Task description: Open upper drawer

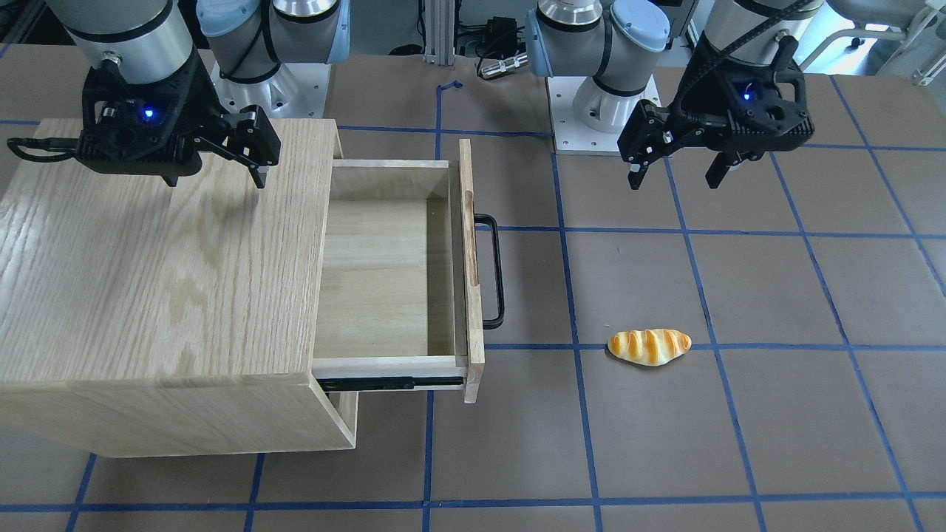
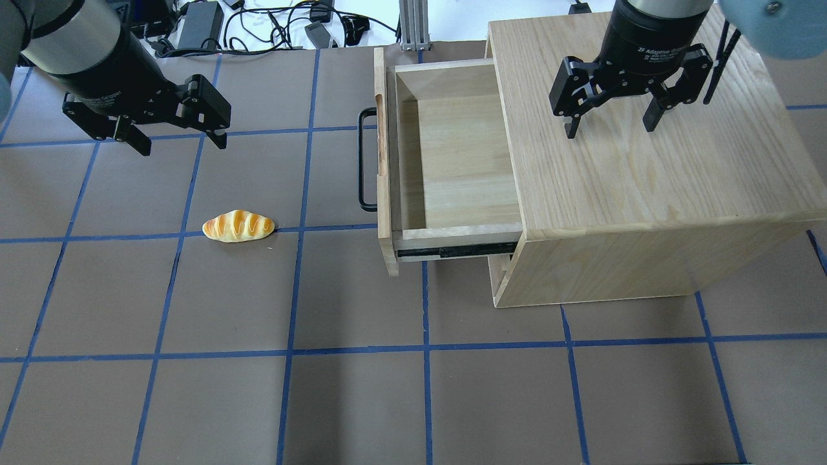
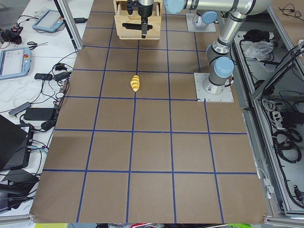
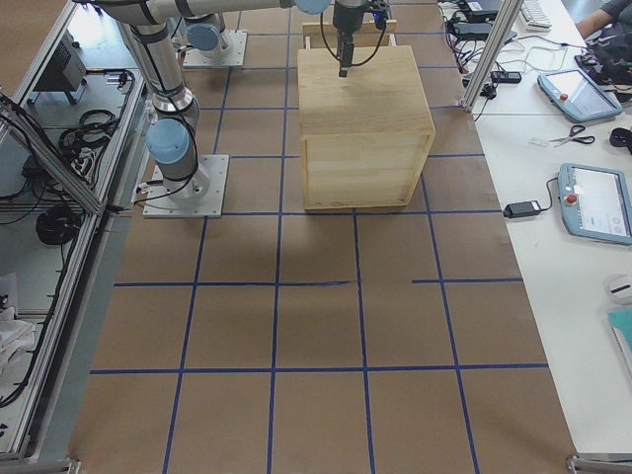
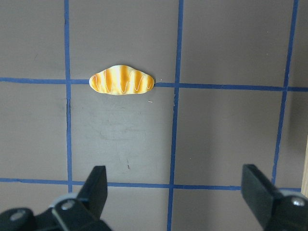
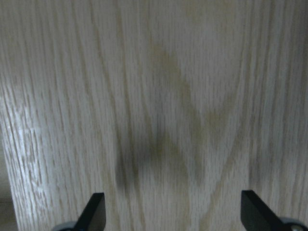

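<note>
upper drawer pulled out, open from above, bread roll lying well apart from its handle

On the right half of the counter, a cabinet. Out of its left face, the upper drawer, standing well out, with the handle on its left-hand front. Left of the handle and apart from it, a bread roll on the counter. Above the cabinet top, the right tool. Above bare counter, apart from the roll, the left tool.
</note>
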`<state>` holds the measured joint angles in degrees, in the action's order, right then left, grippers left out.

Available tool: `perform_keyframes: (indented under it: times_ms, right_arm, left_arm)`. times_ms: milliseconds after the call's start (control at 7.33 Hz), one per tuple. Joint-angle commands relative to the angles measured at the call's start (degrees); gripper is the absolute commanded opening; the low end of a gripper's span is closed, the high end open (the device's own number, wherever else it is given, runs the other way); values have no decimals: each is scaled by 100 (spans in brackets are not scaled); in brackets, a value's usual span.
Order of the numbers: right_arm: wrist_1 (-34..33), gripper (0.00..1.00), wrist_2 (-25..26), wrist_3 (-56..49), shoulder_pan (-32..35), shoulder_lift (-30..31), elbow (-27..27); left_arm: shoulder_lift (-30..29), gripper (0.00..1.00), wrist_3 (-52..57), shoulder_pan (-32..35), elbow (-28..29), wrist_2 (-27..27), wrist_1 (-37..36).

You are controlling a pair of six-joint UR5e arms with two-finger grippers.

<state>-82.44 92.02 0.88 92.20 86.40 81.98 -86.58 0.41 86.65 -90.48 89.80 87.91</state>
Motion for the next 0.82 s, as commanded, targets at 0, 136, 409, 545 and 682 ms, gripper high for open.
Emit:
perform_keyframes:
  times_ms: [0,136,409,545,682]
  right_arm:
    - [0,100,0,0,0,0,2]
    - [0,100,0,-9,0,0,2]
    - [0,100,0,0,0,0,-7]
    - [0,100,0,0,0,0,2]
    - [0,100,0,0,0,0,-7]
  left_arm:
    - [27,100,-15,9,13,-33,7]
    - [-25,100,-50,44,-5,-42,7]
    - [1,100,-76,44,13,-16,85]
    - [45,100,-94,44,21,-7,173]
    - [36,100,-86,36,56,-7,174]
